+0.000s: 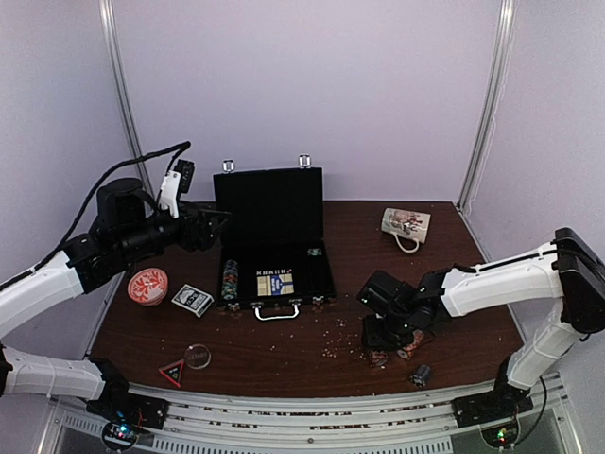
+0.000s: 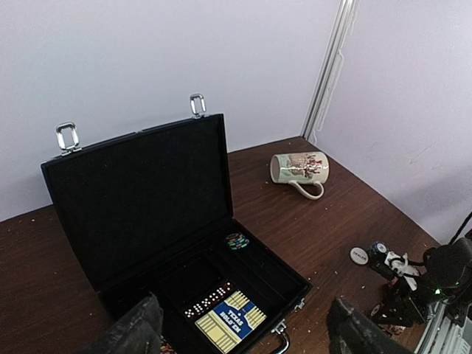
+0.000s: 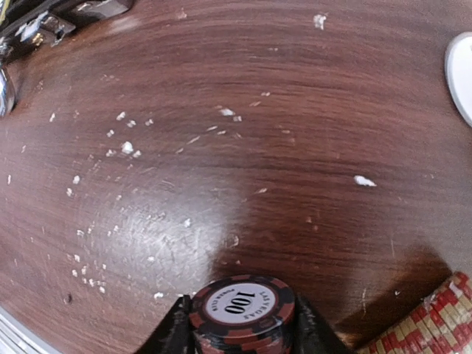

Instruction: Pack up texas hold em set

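One black-red "100" chip stack (image 3: 243, 304) | right gripper (image 3: 242, 328) clamps it | left gripper (image 2: 243, 332) spread wide

The briefcase (image 1: 274, 222) is black inside and out, with silver latches and handle. The printed box (image 1: 275, 283) in it is yellow and blue; the dice (image 2: 209, 301) are dark red with white pips. The poker chip (image 3: 243, 306) is black with red edge stripes and a white centre marked 100. The dish (image 1: 147, 286) is orange-red with a pale pattern, the mug (image 1: 406, 224) white with a reddish print, the table (image 1: 312, 331) dark brown wood grain flecked with pale crumbs
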`<state>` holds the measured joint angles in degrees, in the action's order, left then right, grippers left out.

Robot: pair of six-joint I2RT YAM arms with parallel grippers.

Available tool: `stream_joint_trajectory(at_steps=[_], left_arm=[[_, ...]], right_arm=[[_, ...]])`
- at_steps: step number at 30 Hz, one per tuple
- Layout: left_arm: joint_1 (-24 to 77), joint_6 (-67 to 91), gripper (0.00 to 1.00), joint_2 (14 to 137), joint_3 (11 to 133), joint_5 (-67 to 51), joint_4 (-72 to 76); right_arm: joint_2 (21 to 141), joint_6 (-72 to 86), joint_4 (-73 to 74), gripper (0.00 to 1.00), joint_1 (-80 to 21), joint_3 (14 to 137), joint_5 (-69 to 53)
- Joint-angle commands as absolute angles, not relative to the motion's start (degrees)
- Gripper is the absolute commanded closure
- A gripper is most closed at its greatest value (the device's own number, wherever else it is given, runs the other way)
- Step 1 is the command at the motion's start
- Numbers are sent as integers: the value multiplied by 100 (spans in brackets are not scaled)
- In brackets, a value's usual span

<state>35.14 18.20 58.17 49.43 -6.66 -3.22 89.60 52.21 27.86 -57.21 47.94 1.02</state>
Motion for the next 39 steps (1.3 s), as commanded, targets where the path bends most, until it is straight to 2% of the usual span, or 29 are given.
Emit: stream_joint_trajectory(at_steps=[1,9,17,23,28,39], left_arm=[[3508,1881,20,5746,5149,-800,-158],[3507,1881,20,5671,5140,-748,-158],[3509,1876,20,5670,5145,-750,-158],[3507,1859,21,5644,5141,-714,-160],[3511,1846,20,5643,5150,-721,-162],[3511,1859,20,5664,5157,-782,-164]], right_arm=[[8885,5081,2964,64,-5780,5018,442],[9228,4698,2663,75,-5728,5721,765],[9637,4267,1594,77,-5543,6429,1120],[10690,3693,1152,78,-5297,7853,1199],[11630,3390,1493,79,-5087,9033,1413],[12004,3181,1716,79,-4734,9152,1000]])
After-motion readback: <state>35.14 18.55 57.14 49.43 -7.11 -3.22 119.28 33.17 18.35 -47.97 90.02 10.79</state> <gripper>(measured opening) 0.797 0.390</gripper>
